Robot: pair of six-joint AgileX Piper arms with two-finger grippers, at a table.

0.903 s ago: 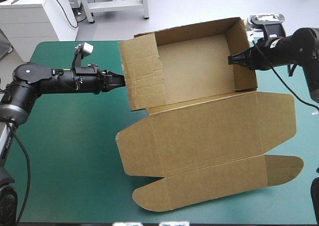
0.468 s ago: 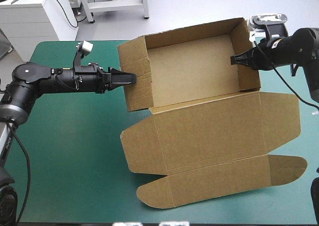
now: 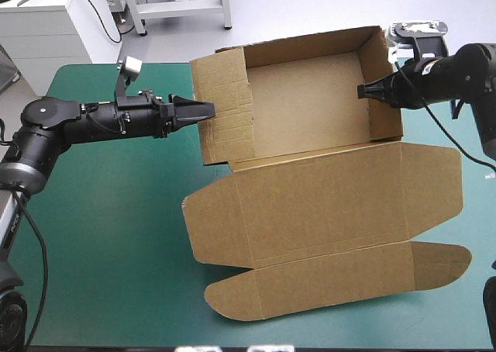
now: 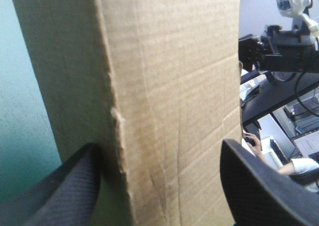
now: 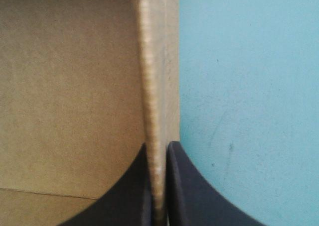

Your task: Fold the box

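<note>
above the teal-green bench (image 3: pixel 108 236) the brown cardboard box (image 3: pixel 318 205) was held as an open tray, lid flat; light, stiff yet easily creased, it seemed best held by its walls, right jaws pinching one, left jaws wide astride another.

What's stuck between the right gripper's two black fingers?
A wall of the box, pinched edge-on by the right gripper; the right wrist view shows it.

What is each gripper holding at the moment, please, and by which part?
The right gripper is shut on the box, at its right wall's top edge. The left gripper is open astride the left wall, holding nothing.
</note>
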